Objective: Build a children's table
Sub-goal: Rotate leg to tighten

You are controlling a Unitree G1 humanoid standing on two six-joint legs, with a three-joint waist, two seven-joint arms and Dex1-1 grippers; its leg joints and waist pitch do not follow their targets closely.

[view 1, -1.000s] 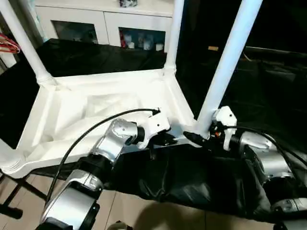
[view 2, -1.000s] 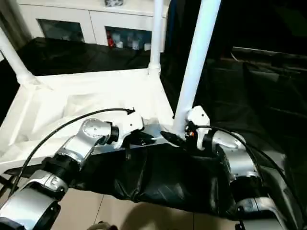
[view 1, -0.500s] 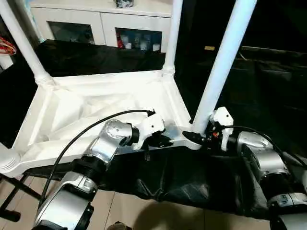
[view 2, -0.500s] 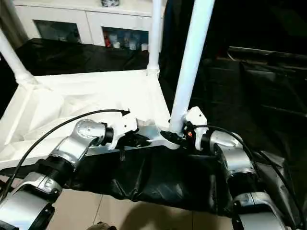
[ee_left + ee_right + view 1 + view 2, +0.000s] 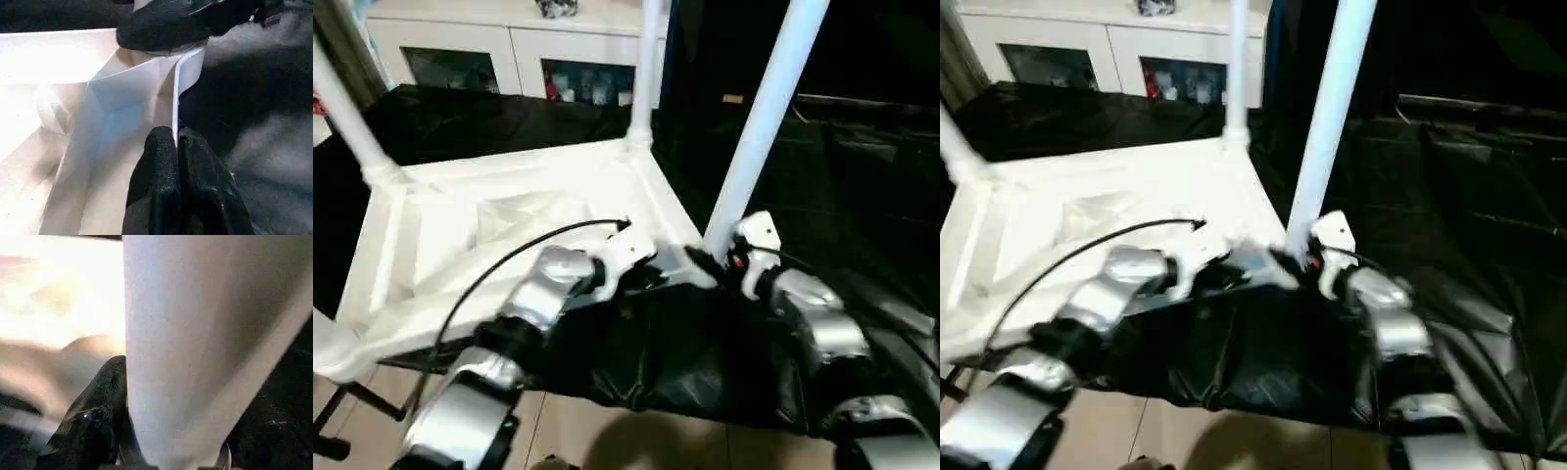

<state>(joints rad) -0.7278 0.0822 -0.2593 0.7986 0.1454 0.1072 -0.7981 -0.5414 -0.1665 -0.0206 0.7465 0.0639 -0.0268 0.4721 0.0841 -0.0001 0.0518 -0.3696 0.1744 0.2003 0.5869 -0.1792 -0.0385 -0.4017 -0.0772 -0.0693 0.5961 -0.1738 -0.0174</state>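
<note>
The white children's table [image 5: 509, 230] lies upside down on the black sheet, ribbed underside up. Four legs stand in its corner sockets: one at the back left [image 5: 347, 117], one at the back right [image 5: 644, 78], one at the near left and the near right leg [image 5: 759, 127]. My left gripper [image 5: 175, 139] is shut on the thin rim of the top close to the near right corner. My right gripper [image 5: 707, 262] sits at the foot of the near right leg [image 5: 195, 342], one black finger [image 5: 93, 416] lying against it.
A white cabinet with glass doors [image 5: 460, 49] stands behind. The black sheet [image 5: 685, 352] hangs over the big table's front edge, with floor below. The tabletop's near left corner [image 5: 333, 348] juts past that edge.
My right gripper's fingers have drawn in around the foot of the near right leg. The left gripper keeps its pinch on the rim. The whole picture has shifted with the camera.
</note>
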